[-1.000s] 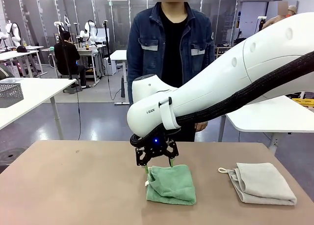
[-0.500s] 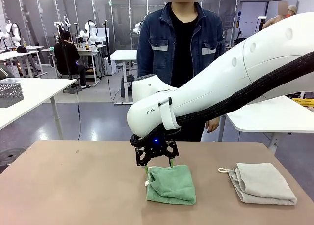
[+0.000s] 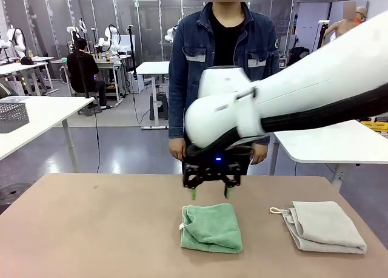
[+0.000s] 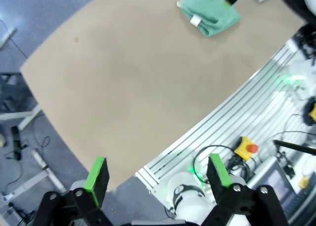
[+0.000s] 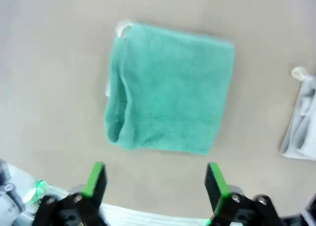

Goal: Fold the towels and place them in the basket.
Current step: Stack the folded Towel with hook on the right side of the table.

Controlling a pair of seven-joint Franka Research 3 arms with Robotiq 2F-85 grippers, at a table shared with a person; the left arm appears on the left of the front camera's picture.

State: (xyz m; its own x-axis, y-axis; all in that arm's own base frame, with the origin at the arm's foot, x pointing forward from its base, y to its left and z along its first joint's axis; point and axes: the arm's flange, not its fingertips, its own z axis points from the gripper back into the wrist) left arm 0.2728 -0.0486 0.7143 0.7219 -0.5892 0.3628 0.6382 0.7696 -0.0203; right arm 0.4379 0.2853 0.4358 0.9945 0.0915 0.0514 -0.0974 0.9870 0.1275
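A folded mint green towel [image 3: 211, 227] lies on the brown table near the front middle; it also shows as a green towel [image 5: 170, 87] below the right wrist and as a small green towel [image 4: 209, 16] far off in the left wrist view. My right gripper [image 3: 212, 192] hangs open just above and behind it, empty, its green pads [image 5: 96, 179] spread wide. A folded off-white towel [image 3: 324, 226] with a corner loop rests at the right; its edge [image 5: 302, 117] shows too. My left gripper [image 4: 158, 176] is open and empty, high off the table's left corner. The basket is in view at the far left.
A person in a denim jacket [image 3: 223, 59] stands at the table's far edge, hands down. The brown table [image 3: 91, 229] has bare room at the left. A pale mesh basket [image 3: 12, 115] sits on a separate white table far left.
My right gripper has lifted off the green towel and shifted right and up, leaving the towel folded on the table. The person stepped slightly right.
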